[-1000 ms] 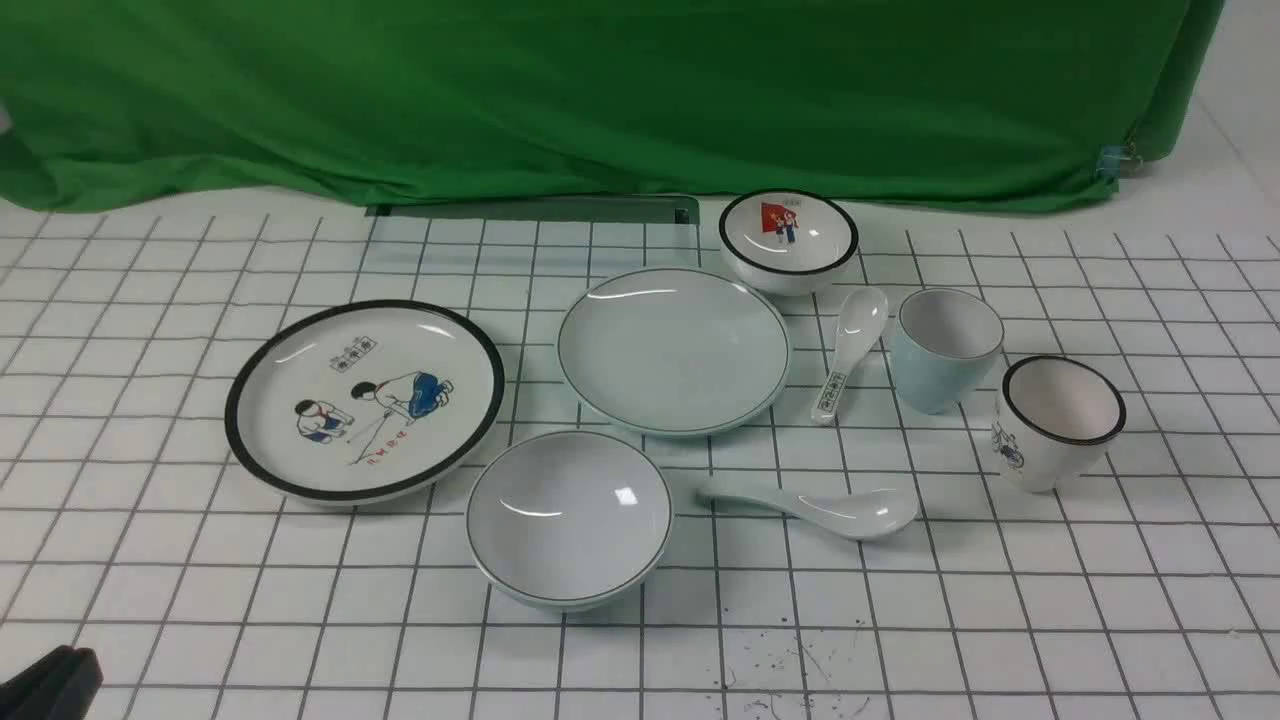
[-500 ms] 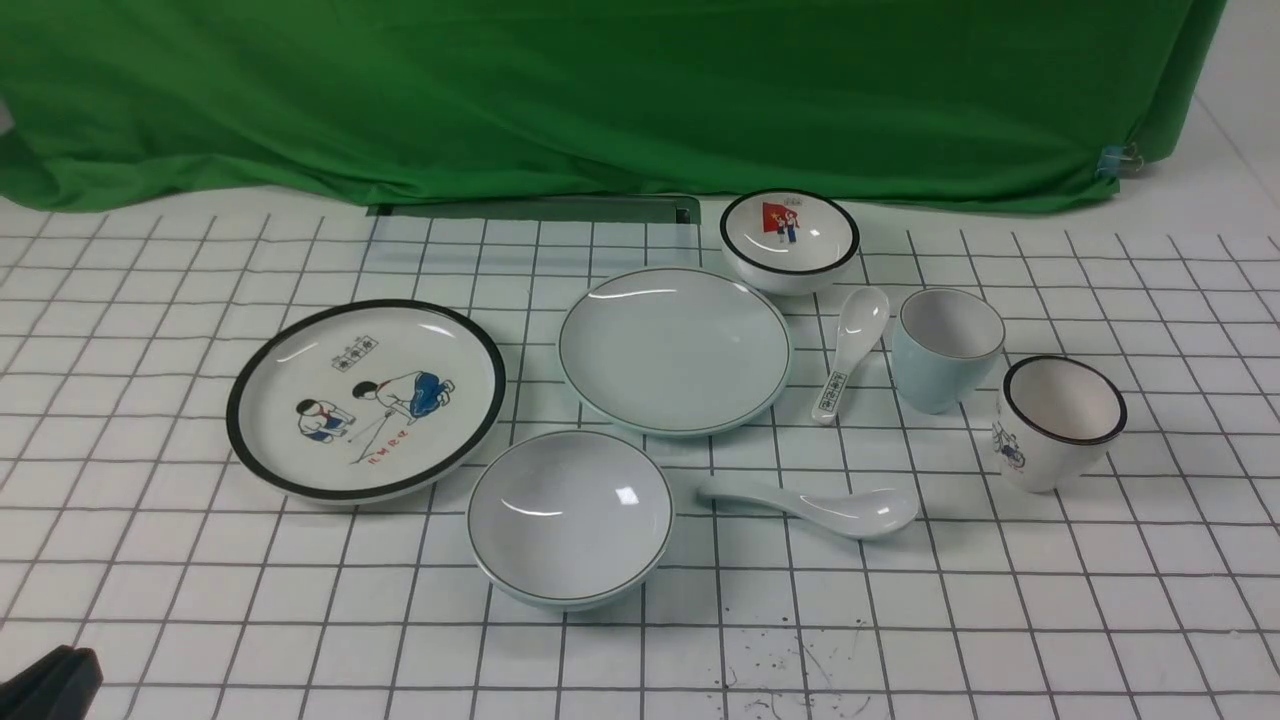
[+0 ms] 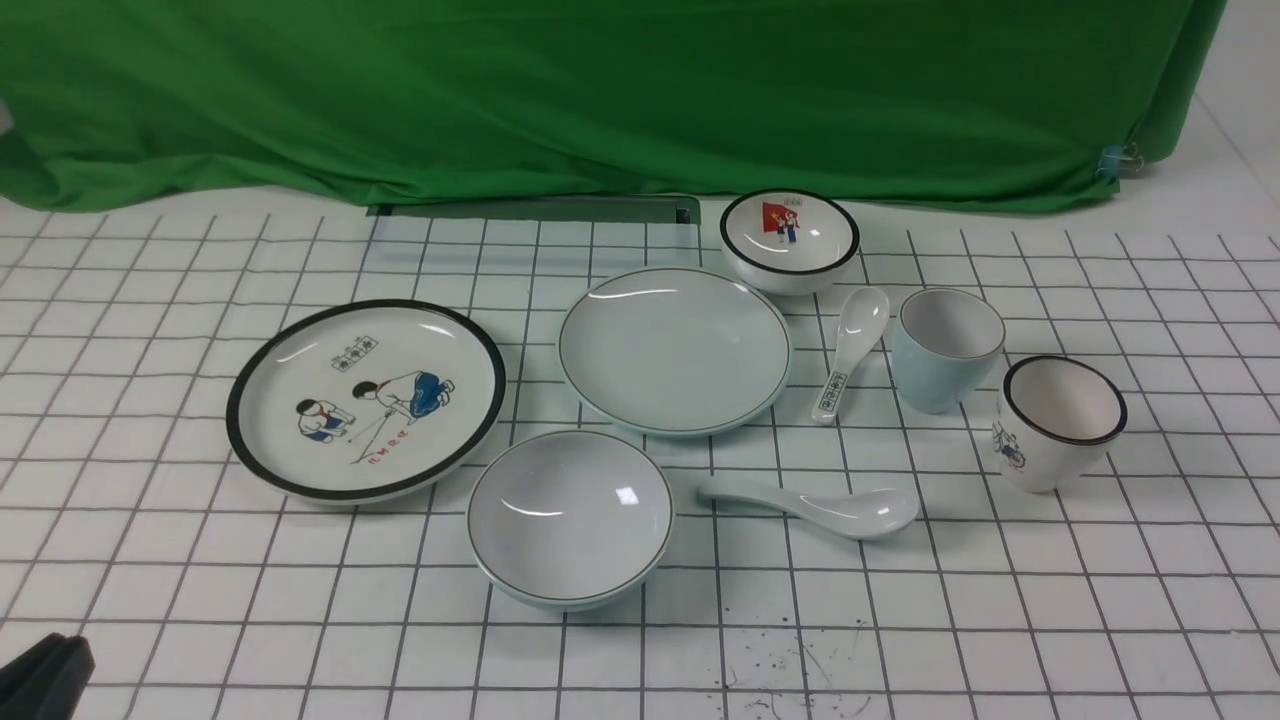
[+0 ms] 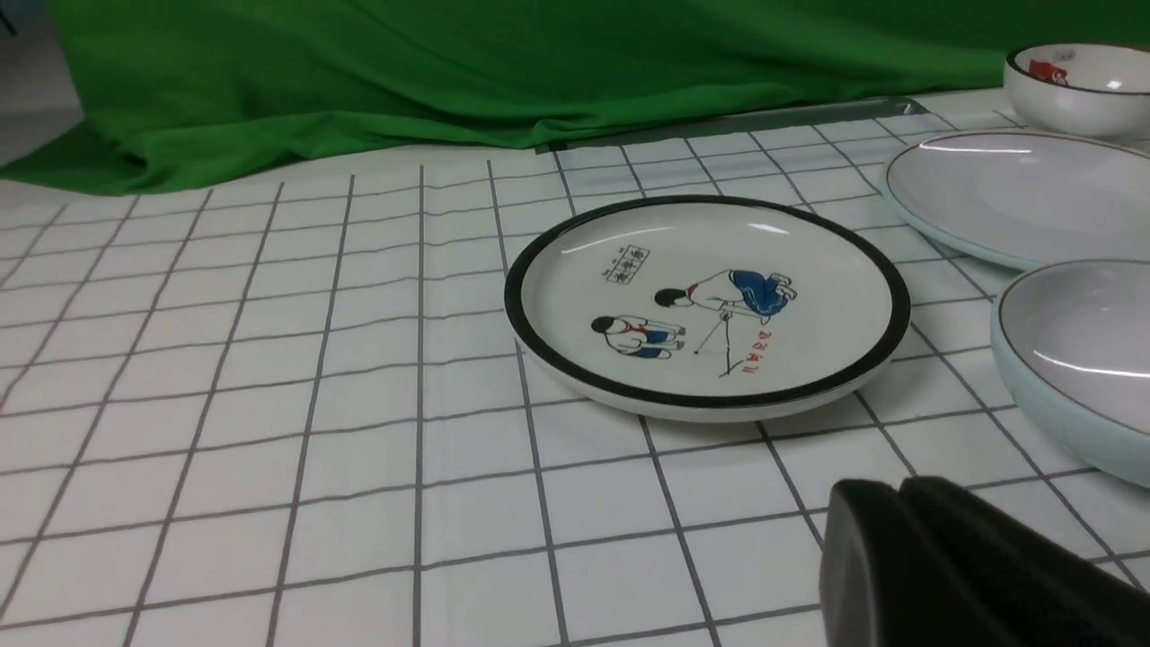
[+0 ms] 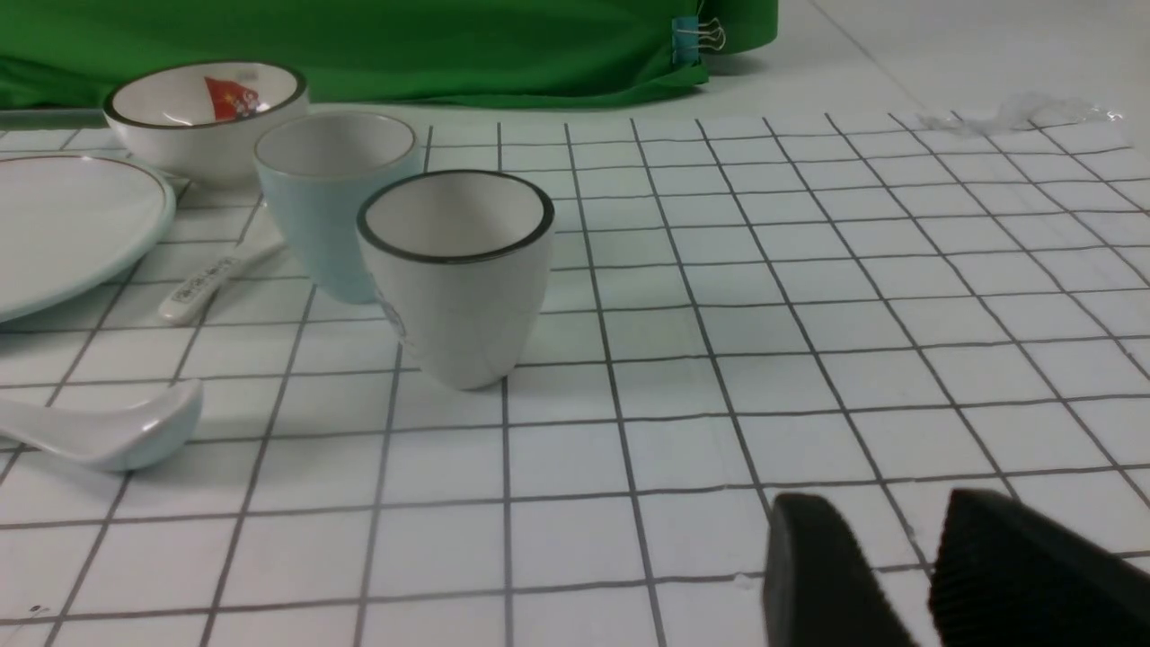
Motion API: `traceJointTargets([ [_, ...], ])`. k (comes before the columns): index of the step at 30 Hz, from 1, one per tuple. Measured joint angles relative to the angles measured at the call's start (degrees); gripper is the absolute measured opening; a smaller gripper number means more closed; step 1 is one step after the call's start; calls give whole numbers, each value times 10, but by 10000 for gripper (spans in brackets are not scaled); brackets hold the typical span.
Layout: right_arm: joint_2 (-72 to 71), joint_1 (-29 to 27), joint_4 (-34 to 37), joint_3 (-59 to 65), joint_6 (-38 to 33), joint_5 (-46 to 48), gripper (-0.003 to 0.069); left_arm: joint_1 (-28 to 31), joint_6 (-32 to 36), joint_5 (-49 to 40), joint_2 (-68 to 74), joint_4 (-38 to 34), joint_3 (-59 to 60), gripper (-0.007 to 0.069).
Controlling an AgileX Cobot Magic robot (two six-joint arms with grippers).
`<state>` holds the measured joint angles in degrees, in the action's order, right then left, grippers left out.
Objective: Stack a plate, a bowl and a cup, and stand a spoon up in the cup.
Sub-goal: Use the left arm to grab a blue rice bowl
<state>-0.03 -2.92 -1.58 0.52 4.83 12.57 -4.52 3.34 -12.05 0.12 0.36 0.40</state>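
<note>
Plate with cartoon figures sits beside the bowl; left gripper closed empty, right gripper parted empty.

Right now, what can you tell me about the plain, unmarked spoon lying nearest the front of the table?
The spoon is a glossy, ceramic-looking soup spoon, pale blue-white, with no markings. It lies flat, hollow side up, on the gridded table. Its scoop end is toward the robot's right, and its handle points left at the bowl, with a small gap between them. Only the table touches it.
</note>
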Motion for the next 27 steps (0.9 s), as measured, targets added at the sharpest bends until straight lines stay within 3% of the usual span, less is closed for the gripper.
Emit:
traceJointTargets([
  [7,0,0,0,0,0,-5,243,0,0,97,0,2,0,-29],
  [11,0,0,0,0,0,-66,243,0,2,188,0,12,0,-29],
  [17,0,0,0,0,2,-310,243,0,3,288,0,45,0,-29],
  [21,0,0,0,0,66,-452,243,0,-3,329,0,53,0,-29],
  [24,0,0,-1,0,110,-499,241,0,-61,365,0,55,0,-29],
  [25,0,0,-2,0,131,-517,234,0,-140,411,0,55,0,-29],
  [27,0,0,-2,0,136,-520,223,0,-172,436,0,55,0,-29],
])
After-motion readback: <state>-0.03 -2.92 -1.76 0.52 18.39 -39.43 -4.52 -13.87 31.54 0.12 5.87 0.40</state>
